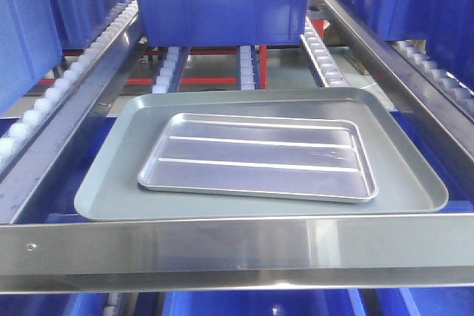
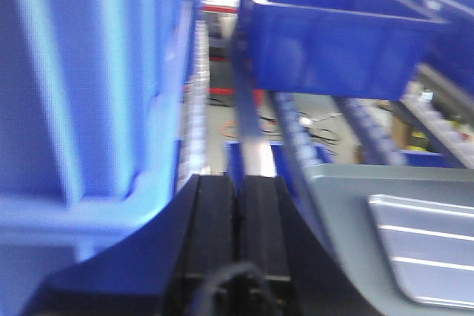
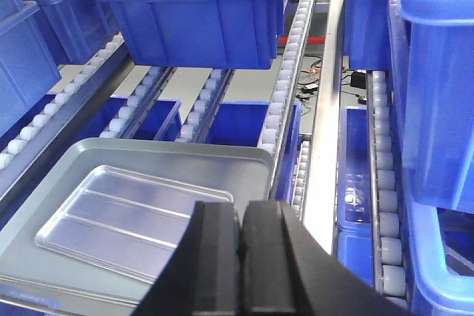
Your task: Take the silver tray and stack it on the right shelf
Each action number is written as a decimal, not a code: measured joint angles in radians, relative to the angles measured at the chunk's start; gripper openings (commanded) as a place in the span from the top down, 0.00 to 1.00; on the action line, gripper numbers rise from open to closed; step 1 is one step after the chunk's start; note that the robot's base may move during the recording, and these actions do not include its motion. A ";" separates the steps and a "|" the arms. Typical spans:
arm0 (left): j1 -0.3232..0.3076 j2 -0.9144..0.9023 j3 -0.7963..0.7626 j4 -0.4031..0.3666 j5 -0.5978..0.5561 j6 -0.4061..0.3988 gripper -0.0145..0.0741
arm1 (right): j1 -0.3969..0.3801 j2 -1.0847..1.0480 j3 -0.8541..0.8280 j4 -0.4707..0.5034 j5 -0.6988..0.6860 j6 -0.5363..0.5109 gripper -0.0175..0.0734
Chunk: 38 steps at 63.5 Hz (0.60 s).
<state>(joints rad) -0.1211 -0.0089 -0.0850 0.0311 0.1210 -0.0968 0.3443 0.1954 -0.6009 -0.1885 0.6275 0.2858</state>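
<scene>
The silver tray (image 1: 255, 157) is shiny, with two long ribs, and lies flat inside a larger dull grey tray (image 1: 111, 175). Both rest on the right shelf, a roller rack behind a broad steel front bar (image 1: 237, 246). Neither gripper appears in the front view. In the blurred left wrist view my left gripper (image 2: 237, 183) is shut and empty, left of the grey tray (image 2: 348, 190) and silver tray (image 2: 429, 249). My right gripper (image 3: 241, 209) is shut and empty, in front of the rack, right of the trays, not touching them.
A blue bin (image 1: 218, 1) sits on the rollers just behind the trays. More blue bins stand to the left (image 1: 26, 35) and right (image 3: 437, 72). White roller lanes (image 3: 285, 72) and steel rails (image 1: 385, 49) flank the trays. Lower blue bins (image 3: 241, 120) lie under the rack.
</scene>
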 measured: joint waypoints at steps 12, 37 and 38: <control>0.085 -0.002 0.113 -0.031 -0.147 0.002 0.95 | 0.000 0.000 0.000 0.000 0.000 -0.002 0.75; 0.096 -0.002 0.115 -0.036 -0.163 0.004 0.95 | 0.000 0.000 0.000 -0.001 0.000 -0.002 0.75; 0.096 -0.002 0.115 -0.036 -0.163 0.004 0.95 | 0.000 0.000 0.000 -0.001 0.000 -0.002 0.75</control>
<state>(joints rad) -0.0251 -0.0111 0.0297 -0.0053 -0.0420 -0.0929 0.3443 0.1954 -0.6009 -0.1892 0.6275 0.2838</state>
